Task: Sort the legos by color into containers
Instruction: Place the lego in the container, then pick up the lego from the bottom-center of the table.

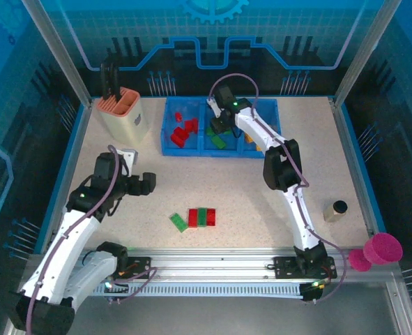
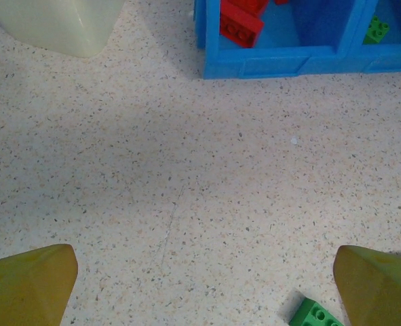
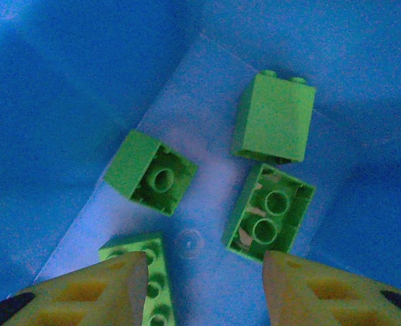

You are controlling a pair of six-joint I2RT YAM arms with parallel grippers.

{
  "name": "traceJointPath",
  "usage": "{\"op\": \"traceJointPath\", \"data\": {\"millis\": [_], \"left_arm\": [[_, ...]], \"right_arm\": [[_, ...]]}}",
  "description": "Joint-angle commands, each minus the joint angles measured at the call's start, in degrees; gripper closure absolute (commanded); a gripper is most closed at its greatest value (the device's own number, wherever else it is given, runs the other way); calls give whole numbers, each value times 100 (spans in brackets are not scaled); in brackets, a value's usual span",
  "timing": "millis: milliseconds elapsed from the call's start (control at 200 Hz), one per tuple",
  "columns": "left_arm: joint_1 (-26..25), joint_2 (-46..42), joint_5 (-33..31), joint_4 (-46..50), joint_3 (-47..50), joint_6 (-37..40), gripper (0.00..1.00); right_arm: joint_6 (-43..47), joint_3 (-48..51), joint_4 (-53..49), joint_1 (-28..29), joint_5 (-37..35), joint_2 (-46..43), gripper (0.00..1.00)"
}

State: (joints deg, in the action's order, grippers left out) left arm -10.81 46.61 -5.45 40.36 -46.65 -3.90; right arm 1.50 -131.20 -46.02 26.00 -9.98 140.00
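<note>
The blue tray (image 1: 192, 150) stands at the back, with red legos (image 1: 183, 131) in its left compartment, green ones (image 1: 218, 139) in the middle and orange ones (image 1: 258, 145) on the right. My right gripper (image 1: 219, 124) hangs open inside the middle compartment, above several green bricks (image 3: 150, 170), with nothing between its fingers (image 3: 102, 288). On the table lie a flat green brick (image 1: 178, 222) and a red-green-red row (image 1: 202, 217). My left gripper (image 1: 150, 183) is open and empty over bare table, with a green brick (image 2: 313, 314) by its right finger (image 2: 376, 285).
A cream holder with an orange top (image 1: 124, 115) stands left of the tray. A small tan cylinder (image 1: 335, 210) sits at the right, and a pink cup (image 1: 381, 248) is off the table's front right corner. The tray's near wall (image 2: 275, 64) lies ahead of my left gripper.
</note>
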Motion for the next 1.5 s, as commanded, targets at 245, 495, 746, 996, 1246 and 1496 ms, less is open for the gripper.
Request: {"op": "traceJointPath", "data": {"millis": [245, 495, 746, 996, 1246, 1496], "left_arm": [[153, -132, 266, -54, -33, 30, 1], [176, -373, 307, -43, -4, -17, 1], [257, -465, -207, 119, -21, -197, 1], [377, -543, -344, 200, -41, -306, 1], [378, -631, -318, 205, -30, -321, 1], [378, -660, -298, 183, -14, -300, 0]], "right_arm": [[-1108, 3033, 470, 759, -55, -3108, 40], [-1173, 4402, 926, 2197, 291, -4079, 28], [-2210, 4098, 89, 3495, -291, -3433, 25], [-2708, 3933, 301, 4345, -119, -2547, 22], [-2721, 3887, 498, 4440, -168, -1804, 20], [-2605, 3831, 467, 4452, -224, -1462, 33]]}}
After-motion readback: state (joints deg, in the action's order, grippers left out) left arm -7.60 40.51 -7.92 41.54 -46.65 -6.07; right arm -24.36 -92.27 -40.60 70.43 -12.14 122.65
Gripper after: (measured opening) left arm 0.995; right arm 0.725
